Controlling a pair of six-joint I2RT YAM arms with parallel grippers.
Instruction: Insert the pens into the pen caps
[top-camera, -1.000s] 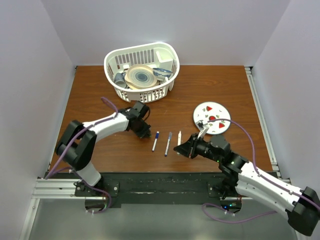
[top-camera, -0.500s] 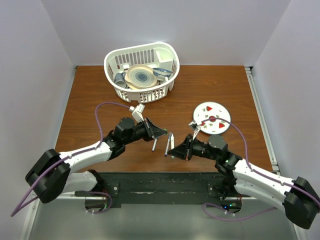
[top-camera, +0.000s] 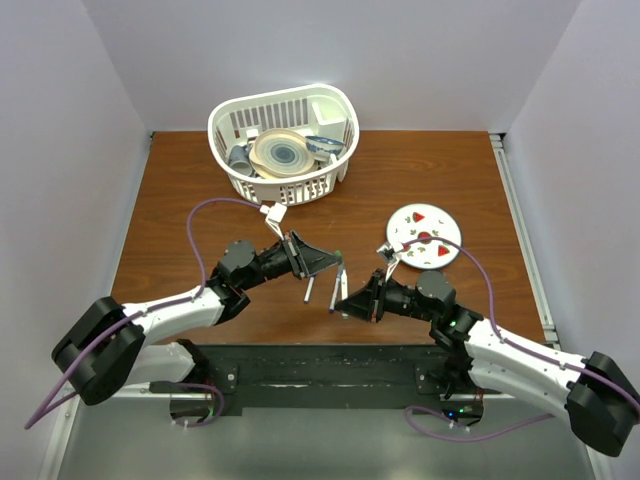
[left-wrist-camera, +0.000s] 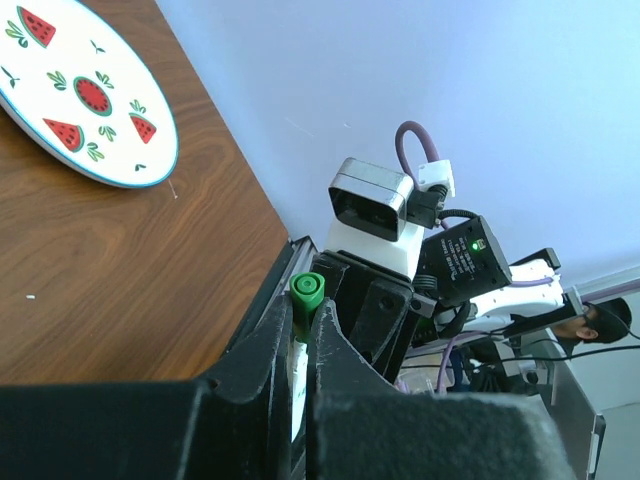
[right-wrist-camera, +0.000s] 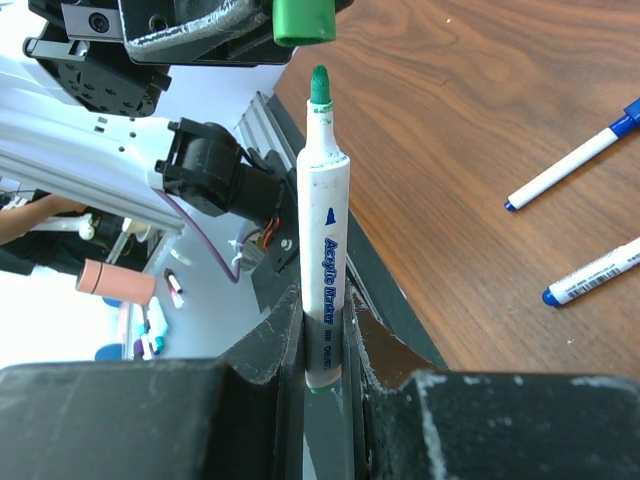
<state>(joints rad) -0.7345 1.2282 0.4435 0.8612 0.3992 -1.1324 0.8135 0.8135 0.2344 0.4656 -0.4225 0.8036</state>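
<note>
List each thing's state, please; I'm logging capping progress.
green pen: uncapped, gripped by right claw, tip near cap
green cap: gripped by left claw, not on pen
two other pens: lying on table, untouched
plate: flat on table
basket: upright, holding dishes

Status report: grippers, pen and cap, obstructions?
Left gripper shut on small green plastic cap. Right gripper shut on white-barrelled green-tipped marker pen. Tip short of cap, not in. Nothing between.

You have a brown wooden table carrying a white basket at the far side, a watermelon plate on the right, and a blue-ended pen beside a second pen.
</note>
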